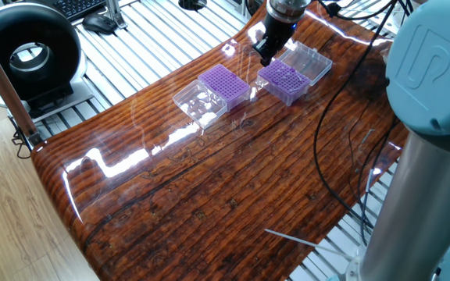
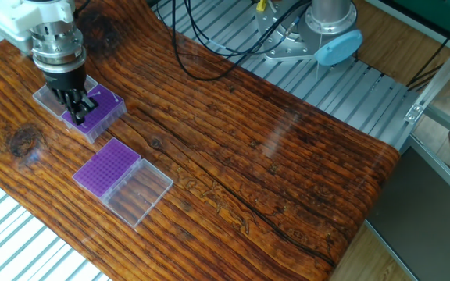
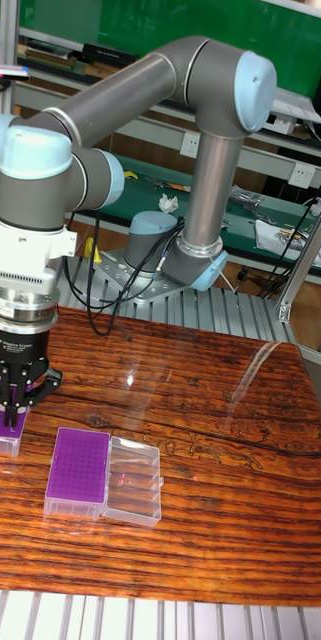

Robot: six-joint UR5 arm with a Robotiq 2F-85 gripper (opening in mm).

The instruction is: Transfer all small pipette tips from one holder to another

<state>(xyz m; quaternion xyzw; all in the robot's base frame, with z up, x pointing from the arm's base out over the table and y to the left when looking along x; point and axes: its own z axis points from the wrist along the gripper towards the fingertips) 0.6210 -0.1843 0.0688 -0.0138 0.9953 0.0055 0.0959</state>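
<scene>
Small pipette tips (image 1: 283,76) in purple box under hand (image 2: 79,115); finger spread unreadable, contact unclear.

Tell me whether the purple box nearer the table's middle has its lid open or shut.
Open: the purple box shows its dotted top, and its clear lid lies flat beside it on the table.

You have a glossy wooden table (image 1: 209,179) beneath the claw (image 1: 266,56). Well away from the claw, off the table's edge, stands a black ring-shaped device (image 1: 23,55). Beyond that lie a keyboard (image 1: 80,7) and mouse (image 1: 98,23).
</scene>
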